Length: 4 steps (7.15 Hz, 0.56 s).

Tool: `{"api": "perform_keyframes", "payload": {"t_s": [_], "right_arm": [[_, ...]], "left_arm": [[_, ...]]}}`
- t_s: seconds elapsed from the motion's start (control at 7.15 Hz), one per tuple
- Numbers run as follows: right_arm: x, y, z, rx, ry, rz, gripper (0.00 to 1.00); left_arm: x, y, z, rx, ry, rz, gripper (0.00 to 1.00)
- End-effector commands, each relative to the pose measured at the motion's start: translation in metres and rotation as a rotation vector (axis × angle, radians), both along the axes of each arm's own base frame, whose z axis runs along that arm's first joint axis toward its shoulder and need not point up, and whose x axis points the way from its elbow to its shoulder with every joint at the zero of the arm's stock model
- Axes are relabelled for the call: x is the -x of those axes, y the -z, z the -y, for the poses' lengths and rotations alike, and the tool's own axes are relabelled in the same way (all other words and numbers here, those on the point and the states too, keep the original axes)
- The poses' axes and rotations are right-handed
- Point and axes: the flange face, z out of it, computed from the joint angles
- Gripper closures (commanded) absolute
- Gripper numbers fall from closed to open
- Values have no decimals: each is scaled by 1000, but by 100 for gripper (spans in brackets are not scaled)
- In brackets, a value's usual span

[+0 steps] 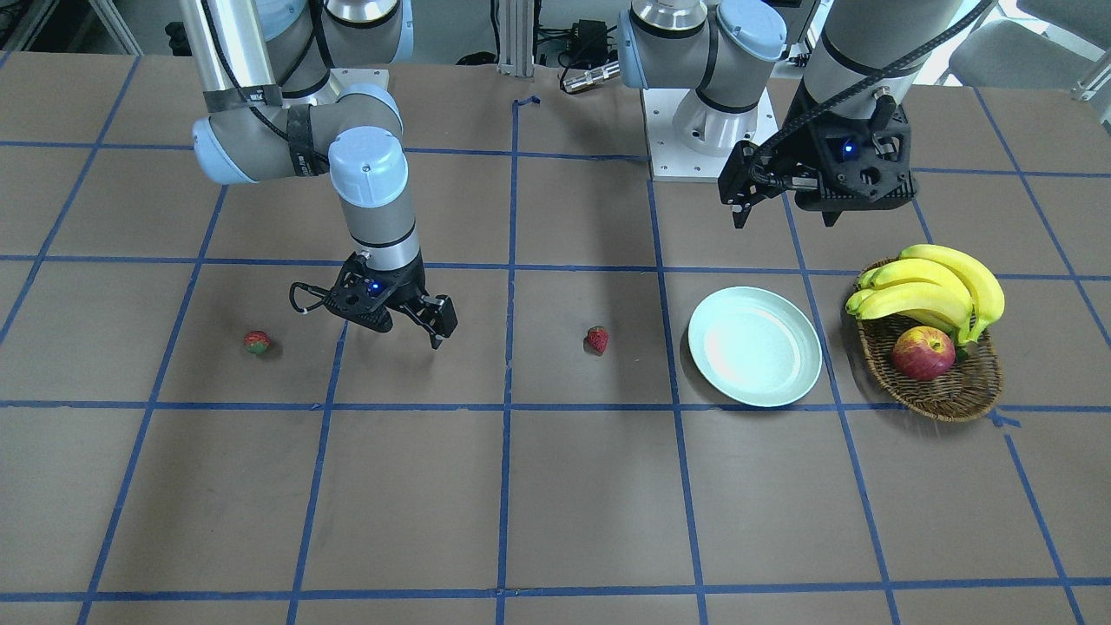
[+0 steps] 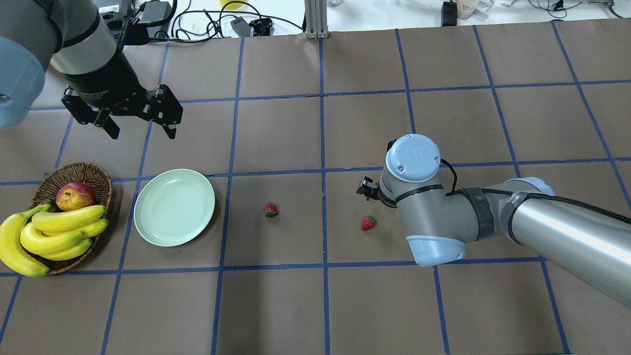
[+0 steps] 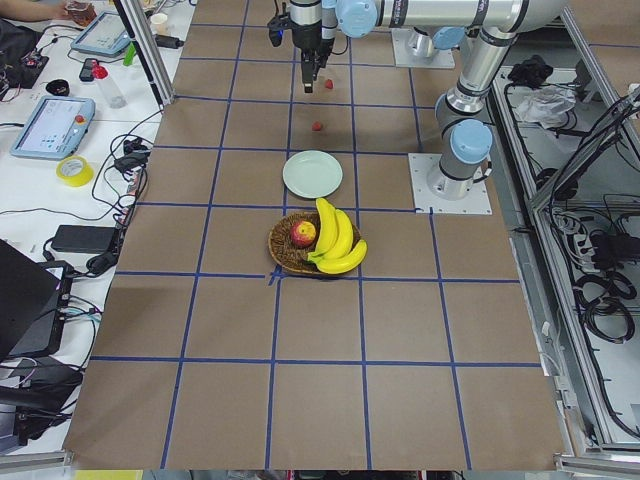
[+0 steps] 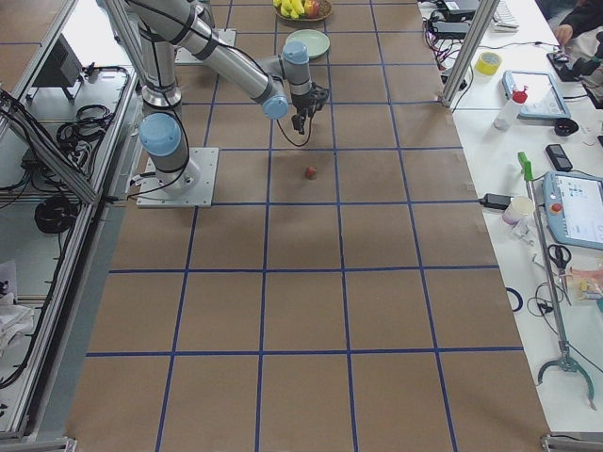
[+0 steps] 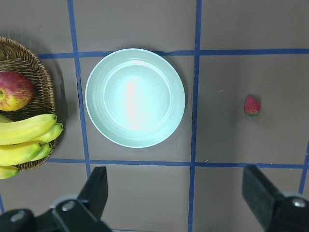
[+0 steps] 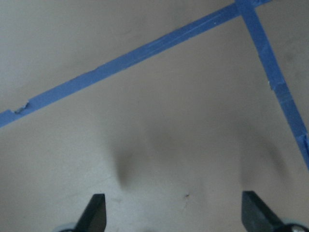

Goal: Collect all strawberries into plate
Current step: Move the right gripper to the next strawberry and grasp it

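The pale green plate (image 2: 174, 207) lies empty on the left half of the table and also shows in the left wrist view (image 5: 135, 96). One strawberry (image 2: 270, 209) lies to its right. A second strawberry (image 2: 367, 223) lies beside my right wrist. A third strawberry (image 1: 256, 342) lies farther towards my right end and is hidden under the right arm in the overhead view. My left gripper (image 2: 142, 132) hangs open and empty, high above the table beyond the plate. My right gripper (image 1: 408, 325) is open and empty, low over bare table, with no strawberry between its fingers (image 6: 96, 212).
A brown wicker basket (image 2: 93, 172) holding bananas (image 2: 54, 231) and an apple (image 2: 75, 195) stands just left of the plate. Blue tape lines grid the brown table. Cables and boxes lie along the far edge.
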Motion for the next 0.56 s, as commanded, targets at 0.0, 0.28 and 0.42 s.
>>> {"api": "perform_keyframes", "payload": {"t_s": [0.0,0.28,0.42], "right_arm": [[-33,-1,-19,2,4,18,0],[-42,1,-26,-6,-27,5,5],[-41,1,-26,-2,-77,-11,20]], "left_arm": [[0,0,0,0,1,1,0],[0,2,0,-8,0,1,0],[-2,7,-2,-13,2,23,0]]}}
